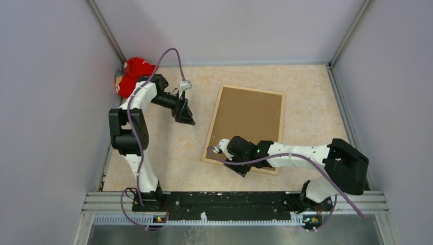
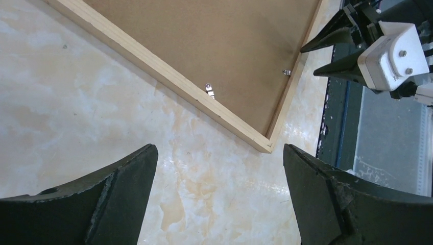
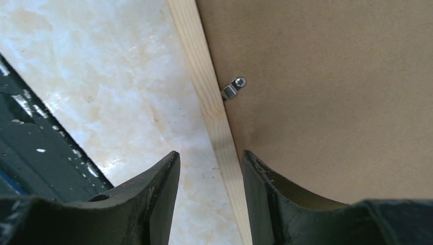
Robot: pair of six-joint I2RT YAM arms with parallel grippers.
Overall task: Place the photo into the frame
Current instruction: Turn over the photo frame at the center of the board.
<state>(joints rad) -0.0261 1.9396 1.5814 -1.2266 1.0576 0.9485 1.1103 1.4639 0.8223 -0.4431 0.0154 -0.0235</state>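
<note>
Lying flat on the marbled beige bench [image 1: 173,153], a little right of its middle and turned at a slight angle, the light-wood frame [image 1: 212,124] shows its back, filled by a brown backing board [image 1: 247,120]. The right pincer [image 3: 209,158] points down at the frame's near rail, its fingers narrowly parted with the wooden strip showing between them; whether they touch it cannot be told. A small metal clip [image 3: 234,89] sits just inside that rail on the board. The left pincer [image 2: 219,153] hangs spread wide over bare bench to the left of the frame, holding nothing. A red soft-looking thing [image 1: 134,74] lies in the far left corner.
</note>
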